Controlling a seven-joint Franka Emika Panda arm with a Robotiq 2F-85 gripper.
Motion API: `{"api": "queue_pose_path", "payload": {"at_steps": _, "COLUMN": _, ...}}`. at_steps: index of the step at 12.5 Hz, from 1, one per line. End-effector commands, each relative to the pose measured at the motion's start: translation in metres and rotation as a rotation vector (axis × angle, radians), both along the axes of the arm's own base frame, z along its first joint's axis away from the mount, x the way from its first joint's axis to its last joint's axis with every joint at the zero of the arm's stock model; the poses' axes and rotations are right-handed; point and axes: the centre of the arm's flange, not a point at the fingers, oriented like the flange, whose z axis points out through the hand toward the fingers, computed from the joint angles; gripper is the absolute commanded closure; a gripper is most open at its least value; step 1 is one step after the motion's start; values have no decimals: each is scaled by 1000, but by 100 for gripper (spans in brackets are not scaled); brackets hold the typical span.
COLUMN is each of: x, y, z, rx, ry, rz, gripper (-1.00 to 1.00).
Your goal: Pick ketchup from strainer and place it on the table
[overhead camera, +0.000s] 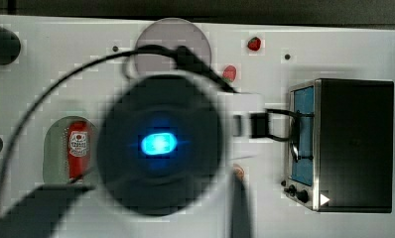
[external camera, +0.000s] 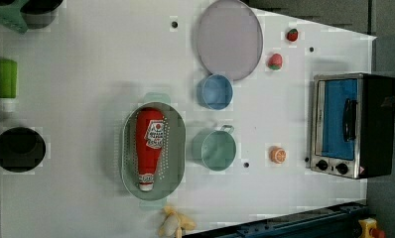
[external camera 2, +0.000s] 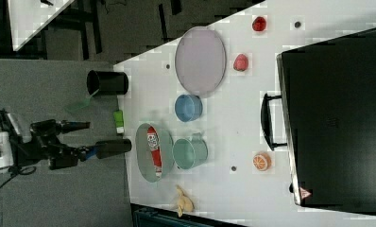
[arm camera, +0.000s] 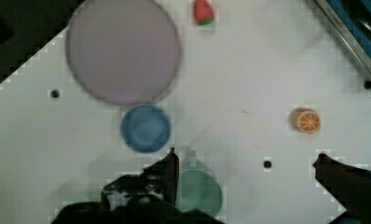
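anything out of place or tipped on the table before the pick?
One oddity: the ketchup lies flat on its side inside the strainer, cap toward the left view's bottom. Both cups sit upright, nothing spilled, toaster oven shut.

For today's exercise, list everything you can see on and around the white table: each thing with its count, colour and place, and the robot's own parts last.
table: 1, white, dotted with small dark holes, under everything
strainer: 1, pale green, mid-table
ketchup: 1, red with white cap, lying in the strainer
cup with handle: 1, green, beside the strainer
bowl: 1, blue, next to the cup
plate: 1, lilac, beyond the bowl
strawberries: 2, red, near the plate
orange slice: 1, orange, before the oven
oven: 1, black and silver with blue door, the left view's right
black cup: 1, black, the left view's left edge
green bottle: 1, green, beside the black cup
tool: 1, dark, open, above the cup
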Motion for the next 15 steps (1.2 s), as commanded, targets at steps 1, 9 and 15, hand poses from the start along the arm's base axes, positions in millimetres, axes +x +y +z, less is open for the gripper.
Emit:
{"api": "queue_pose_path", "payload": {"at_steps": 1, "x": 9, "y": 79, "z": -52, "rx": -8, "ry": 94, "rz": 104, "gripper": -100}}
{"api": "queue_pose_path", "payload": {"at_steps": 9, "x": -36, "y": 261, "z": -139, "rx": 2, "ry": 140, "rz": 449, "gripper": -100}}
{"api": "queue_pose_path", "payload": {"at_steps": 15, "x": -64, "y": 306, "z": -262, "rx": 101, "ry": 65, "rz": 543, "gripper": -100}}
